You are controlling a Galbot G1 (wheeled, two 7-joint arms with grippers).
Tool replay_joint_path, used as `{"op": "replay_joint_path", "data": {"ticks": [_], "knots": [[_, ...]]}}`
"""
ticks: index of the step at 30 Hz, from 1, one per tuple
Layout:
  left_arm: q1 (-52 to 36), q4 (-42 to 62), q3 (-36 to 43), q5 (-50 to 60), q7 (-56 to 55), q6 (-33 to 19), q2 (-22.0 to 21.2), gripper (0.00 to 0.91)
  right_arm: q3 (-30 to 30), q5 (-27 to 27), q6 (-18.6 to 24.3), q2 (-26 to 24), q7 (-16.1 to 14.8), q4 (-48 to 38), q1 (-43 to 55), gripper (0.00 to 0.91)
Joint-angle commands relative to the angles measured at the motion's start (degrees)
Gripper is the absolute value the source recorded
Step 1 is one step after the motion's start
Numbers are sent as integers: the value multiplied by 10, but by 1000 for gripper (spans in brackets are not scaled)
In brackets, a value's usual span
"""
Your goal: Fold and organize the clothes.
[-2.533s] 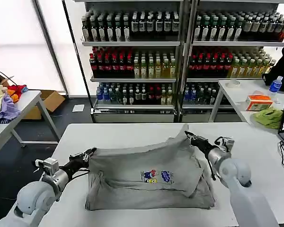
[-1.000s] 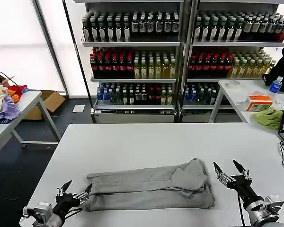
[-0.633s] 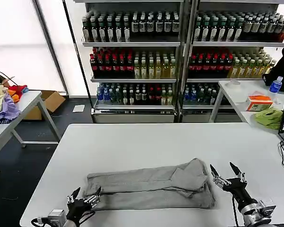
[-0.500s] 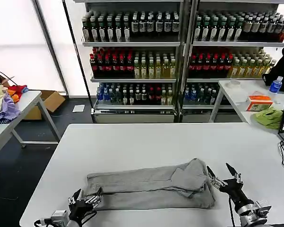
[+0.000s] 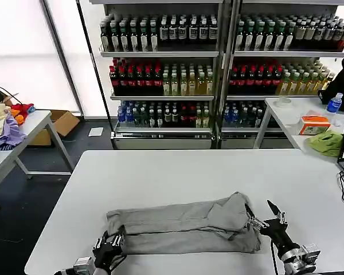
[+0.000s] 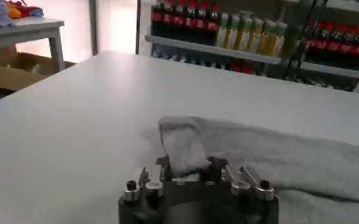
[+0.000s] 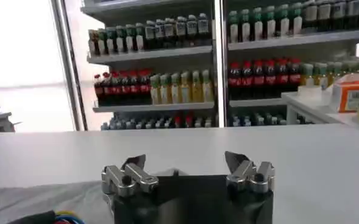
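Observation:
One light grey shirt (image 5: 183, 224) lies folded into a long band on the white table (image 5: 160, 172), its print hidden. My left gripper (image 5: 113, 236) sits low at the band's near left corner. In the left wrist view the left gripper (image 6: 190, 167) has its fingers drawn in against a raised fold of the shirt (image 6: 185, 143), shut on it. My right gripper (image 5: 262, 216) is at the band's right end, open, one fingertip touching the cloth's edge. In the right wrist view the right gripper (image 7: 182, 163) holds nothing, and the shirt (image 7: 39, 204) lies off to one side.
Bottle shelves (image 5: 218, 69) stand behind the table. A side table at the left carries lilac, yellow and red fabrics (image 5: 6, 123). The right side table holds an orange box (image 5: 313, 123), a green cloth (image 5: 327, 141) and a blue bottle (image 5: 333, 103).
The shirt, held up spread by both grippers, now lies folded. Both grippers let go, dropped low, then moved inward to its ends. The left one's fingers have narrowed onto the left corner.

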Motion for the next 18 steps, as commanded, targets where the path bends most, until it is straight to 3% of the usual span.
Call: {"op": "replay_joint_path", "data": {"ticks": [1, 8, 18], "knots": [[-3, 6, 5, 2, -4, -21, -4, 0, -4, 6, 4, 0, -2, -4, 2, 907], [-4, -55, -57, -35, 1, -15, 39, 0, 3, 14, 2, -2, -2, 2, 2, 907], [-29, -59, -271, -134, 35, 17, 130, 0, -1, 16, 2, -5, -2, 4, 5, 907]]}}
